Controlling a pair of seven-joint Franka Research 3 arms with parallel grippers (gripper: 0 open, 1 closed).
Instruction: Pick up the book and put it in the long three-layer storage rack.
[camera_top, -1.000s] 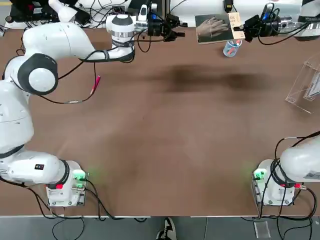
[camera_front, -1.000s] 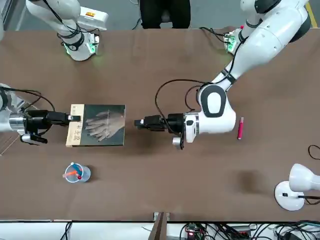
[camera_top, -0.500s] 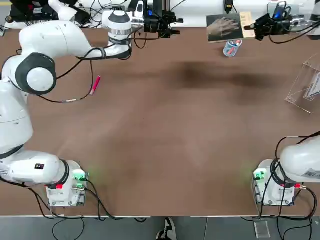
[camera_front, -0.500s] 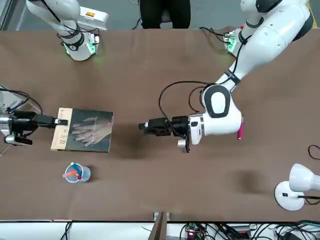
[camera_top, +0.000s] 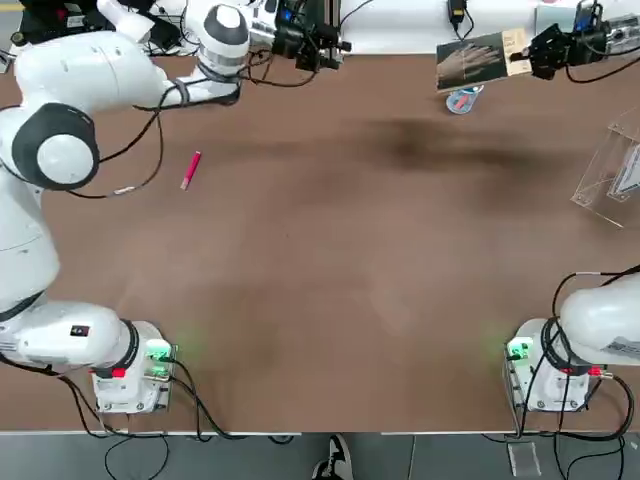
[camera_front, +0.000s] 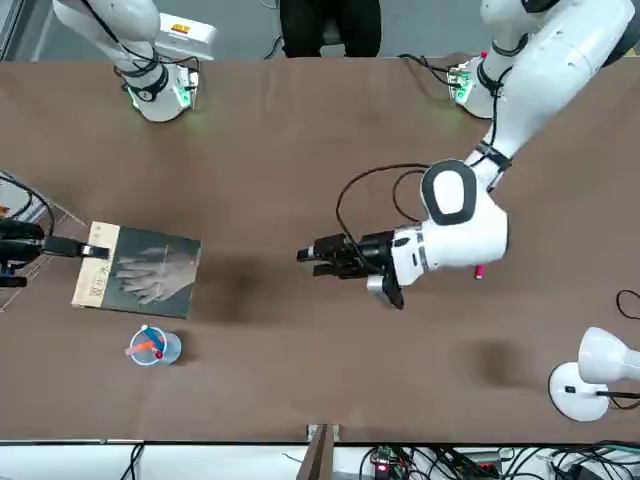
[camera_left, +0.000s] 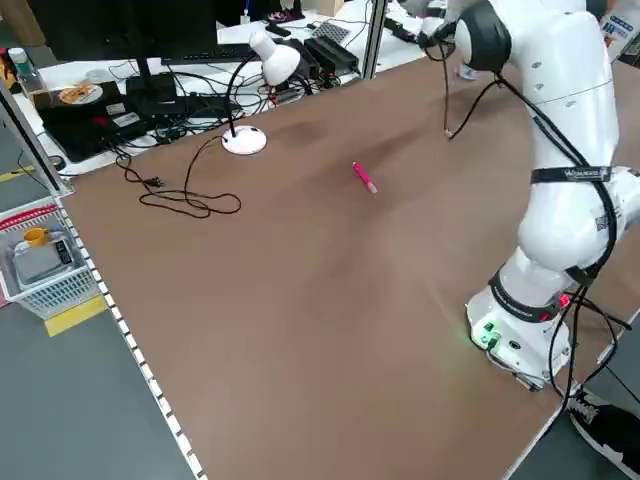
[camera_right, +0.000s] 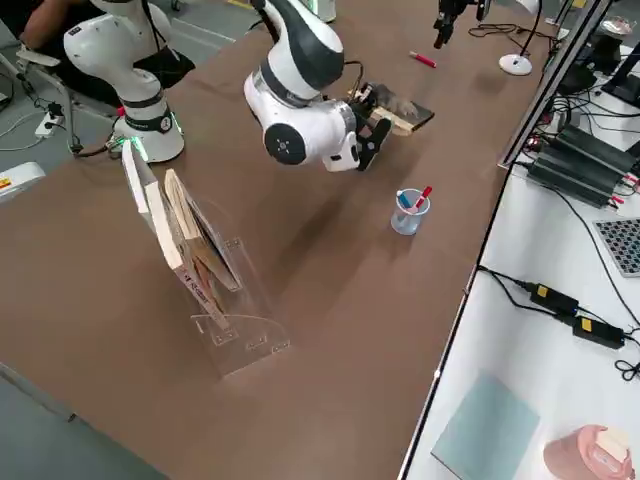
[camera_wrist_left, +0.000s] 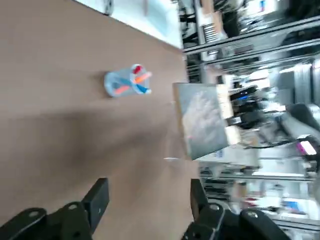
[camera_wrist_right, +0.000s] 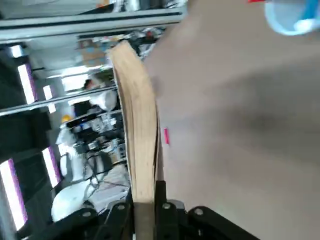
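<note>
while the clear three-layer storage rack (camera_right: 200, 290) stands at the robot's right side of the brown table (camera_top: 330, 270), already holding a few upright items in its slanted slots, the book has not reached it, so i judge the pick-up done and the carry and insertion yet to do. between those two stages sits the left arm (camera_front: 520, 90), reaching across the far middle of the table with nothing in its grasp. its left gripper (camera_front: 312, 254) has fingers spread apart around empty air. lifted off the tabletop near the far edge, the book (camera_top: 480, 62) hangs roughly level, pinched by its tan strip in the right gripper (camera_top: 540, 55), whose fingers are pressed tight on that edge, well short of the rack. just beside and below the book stands the small clear pen cup (camera_front: 150, 347), which the carry must clear. a pink pen (camera_top: 190, 169) lies apart, near the left arm.
</note>
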